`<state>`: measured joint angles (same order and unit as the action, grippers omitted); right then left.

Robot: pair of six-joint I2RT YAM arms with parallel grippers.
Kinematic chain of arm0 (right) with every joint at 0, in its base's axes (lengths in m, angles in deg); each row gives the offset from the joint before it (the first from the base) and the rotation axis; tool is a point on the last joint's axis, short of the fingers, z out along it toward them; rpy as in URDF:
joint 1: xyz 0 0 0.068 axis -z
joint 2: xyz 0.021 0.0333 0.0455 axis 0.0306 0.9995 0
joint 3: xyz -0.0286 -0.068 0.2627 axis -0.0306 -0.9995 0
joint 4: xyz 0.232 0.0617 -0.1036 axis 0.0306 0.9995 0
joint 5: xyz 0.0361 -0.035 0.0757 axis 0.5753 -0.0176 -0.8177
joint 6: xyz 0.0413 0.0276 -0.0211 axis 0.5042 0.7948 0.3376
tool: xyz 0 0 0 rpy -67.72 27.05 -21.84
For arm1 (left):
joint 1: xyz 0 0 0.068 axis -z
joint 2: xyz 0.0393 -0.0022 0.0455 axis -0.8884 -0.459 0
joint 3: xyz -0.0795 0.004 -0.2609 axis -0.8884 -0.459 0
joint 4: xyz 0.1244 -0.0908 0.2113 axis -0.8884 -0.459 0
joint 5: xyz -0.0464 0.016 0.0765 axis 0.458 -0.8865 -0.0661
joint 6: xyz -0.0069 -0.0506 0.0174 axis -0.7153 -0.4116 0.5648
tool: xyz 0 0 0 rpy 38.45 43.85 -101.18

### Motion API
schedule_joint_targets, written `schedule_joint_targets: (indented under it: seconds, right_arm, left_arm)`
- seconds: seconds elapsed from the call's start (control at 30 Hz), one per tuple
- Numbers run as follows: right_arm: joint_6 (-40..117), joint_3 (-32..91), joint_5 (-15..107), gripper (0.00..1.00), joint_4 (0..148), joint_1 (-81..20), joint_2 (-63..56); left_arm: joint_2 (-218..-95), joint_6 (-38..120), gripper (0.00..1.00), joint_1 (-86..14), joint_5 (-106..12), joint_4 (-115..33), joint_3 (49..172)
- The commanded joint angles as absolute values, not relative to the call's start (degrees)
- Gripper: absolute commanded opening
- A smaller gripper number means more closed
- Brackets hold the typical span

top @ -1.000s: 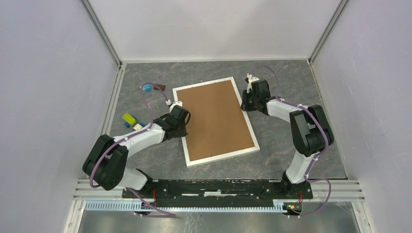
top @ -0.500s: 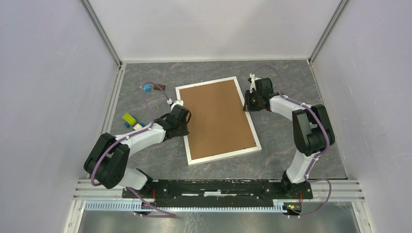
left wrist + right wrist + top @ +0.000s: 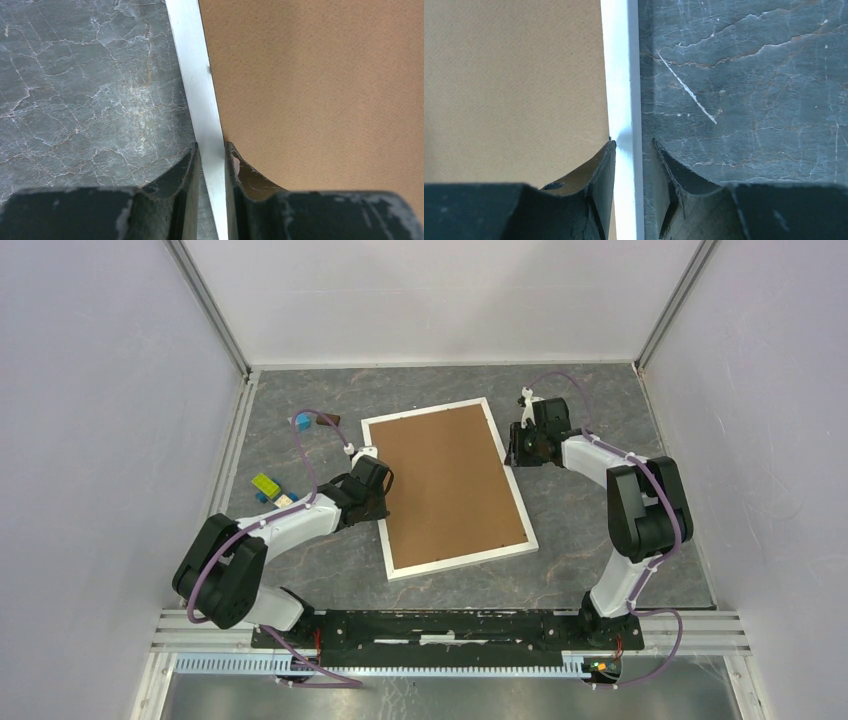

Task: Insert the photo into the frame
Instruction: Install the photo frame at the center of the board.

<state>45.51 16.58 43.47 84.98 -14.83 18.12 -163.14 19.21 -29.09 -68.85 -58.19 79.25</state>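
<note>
The frame (image 3: 460, 560) lies face down and slightly turned on the grey table, with a brown backing board (image 3: 445, 480) filling its back. The photo is hidden. My left gripper (image 3: 380, 502) is at the frame's left rail. In the left wrist view the white rail (image 3: 197, 75) runs between the two fingers of that gripper (image 3: 211, 147), which is shut on it. My right gripper (image 3: 512, 455) straddles the right rail near its middle. In the right wrist view the inner finger touches the rail (image 3: 620, 75), while the gripper (image 3: 633, 144) stands open with table showing beside the outer finger.
Small toy blocks lie left of the frame: a blue one (image 3: 302, 422) beside a brown piece (image 3: 328, 420), and a yellow-green one (image 3: 265, 484) with a beige one (image 3: 283, 501). Walls close in the table on three sides.
My right gripper has slid a little farther along the right rail and its jaws have widened. The frame has shifted slightly to the right. The left gripper keeps its hold.
</note>
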Motion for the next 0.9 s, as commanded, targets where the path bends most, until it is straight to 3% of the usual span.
schedule_joint_targets:
  seconds: [0.0, 0.87]
  right_arm:
    - [45.15, 18.97, 44.28, 0.37, 84.61, -14.65, 17.59]
    - [44.86, 17.56, 42.6, 0.36, 84.04, -14.77, 20.63]
  left_arm:
    - [-165.93, 20.94, 0.02, -28.19, -64.32, -58.39, 78.16]
    - [-166.19, 21.1, 0.02, -28.18, -64.02, -58.41, 78.31]
